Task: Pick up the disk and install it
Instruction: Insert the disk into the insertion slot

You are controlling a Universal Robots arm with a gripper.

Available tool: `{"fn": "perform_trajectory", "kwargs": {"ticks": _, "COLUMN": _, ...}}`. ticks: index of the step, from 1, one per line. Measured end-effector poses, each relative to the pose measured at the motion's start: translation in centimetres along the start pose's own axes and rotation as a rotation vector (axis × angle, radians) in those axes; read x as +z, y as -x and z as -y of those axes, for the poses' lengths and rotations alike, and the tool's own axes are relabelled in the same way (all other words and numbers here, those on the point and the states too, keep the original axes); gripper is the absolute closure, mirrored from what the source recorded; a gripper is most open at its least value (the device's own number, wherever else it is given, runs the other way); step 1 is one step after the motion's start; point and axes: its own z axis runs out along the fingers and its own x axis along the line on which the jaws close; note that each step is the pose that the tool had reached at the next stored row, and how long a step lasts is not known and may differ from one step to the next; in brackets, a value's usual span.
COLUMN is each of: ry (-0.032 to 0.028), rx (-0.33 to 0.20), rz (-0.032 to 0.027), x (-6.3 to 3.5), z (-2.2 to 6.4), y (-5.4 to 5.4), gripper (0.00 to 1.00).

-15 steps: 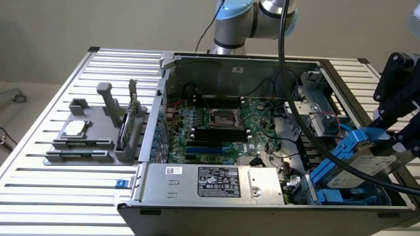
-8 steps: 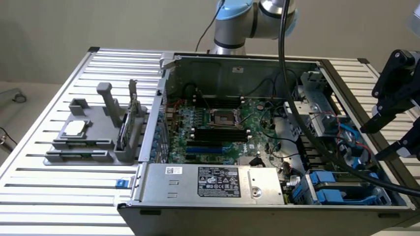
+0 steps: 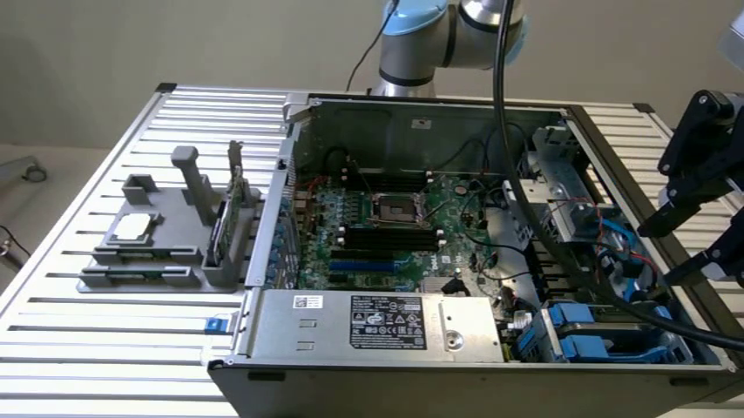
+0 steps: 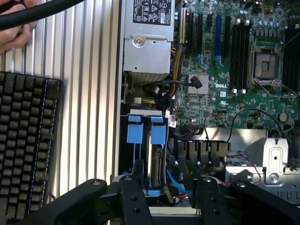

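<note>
The disk (image 4: pixel 157 161) stands edge-on in the drive bay (image 3: pixel 605 335) at the near corner of the open computer case, on the exterior view's right. Its silver-grey side shows under a blue carrier tab (image 4: pixel 158 133). A second blue tab (image 4: pixel 135 132) sits in the slot beside it. My gripper (image 4: pixel 172 190) hangs just above the bay, jaws apart, with nothing between the black fingers (image 4: pixel 136 197). In the exterior view the gripper (image 3: pixel 688 242) is over the case's right wall, above the bay.
The case holds a green motherboard (image 3: pixel 384 226), a silver power supply (image 3: pixel 372 322) and loose cables near the bay. A grey fixture (image 3: pixel 152 252) with a small chip stands on the slatted table (image 3: pixel 104 348). A black keyboard (image 4: pixel 23 140) and a hand (image 4: pixel 14 35) lie beside the case.
</note>
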Motion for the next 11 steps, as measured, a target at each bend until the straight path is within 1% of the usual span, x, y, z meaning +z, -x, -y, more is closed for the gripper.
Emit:
{"fn": "perform_trajectory", "kwargs": {"ticks": 1, "ry": 0.0000, "rx": 0.000, "rz": 0.0002, "x": 0.04, "z": 0.01, "y": 0.00, "gripper": 0.55}}
{"fn": "perform_trajectory", "kwargs": {"ticks": 2, "ry": -0.0001, "rx": 0.000, "rz": 0.0004, "x": 0.07, "z": 0.02, "y": -0.01, "gripper": 0.62}}
{"fn": "perform_trajectory", "kwargs": {"ticks": 3, "ry": -0.0001, "rx": 0.000, "rz": 0.0005, "x": 0.10, "z": 0.04, "y": -0.01, "gripper": 0.62}}
{"fn": "perform_trajectory", "kwargs": {"ticks": 5, "ry": 0.0000, "rx": 0.000, "rz": 0.0009, "x": 0.14, "z": 0.07, "y": -0.01, "gripper": 0.74}}
{"fn": "perform_trajectory", "kwargs": {"ticks": 6, "ry": -0.0001, "rx": 0.000, "rz": 0.0012, "x": 0.16, "z": 0.08, "y": -0.02, "gripper": 0.74}}
{"fn": "perform_trajectory", "kwargs": {"ticks": 7, "ry": -0.0001, "rx": 0.000, "rz": 0.0013, "x": 0.17, "z": 0.09, "y": -0.02, "gripper": 0.85}}
{"fn": "perform_trajectory", "kwargs": {"ticks": 8, "ry": -0.0001, "rx": 0.000, "rz": 0.0014, "x": 0.18, "z": 0.10, "y": -0.02, "gripper": 0.85}}
{"fn": "perform_trajectory", "kwargs": {"ticks": 9, "ry": -0.0001, "rx": 0.000, "rz": 0.0016, "x": 0.18, "z": 0.12, "y": -0.01, "gripper": 0.89}}
{"fn": "perform_trajectory", "kwargs": {"ticks": 11, "ry": -0.0001, "rx": 0.000, "rz": 0.0020, "x": 0.19, "z": 0.19, "y": -0.01, "gripper": 0.89}}
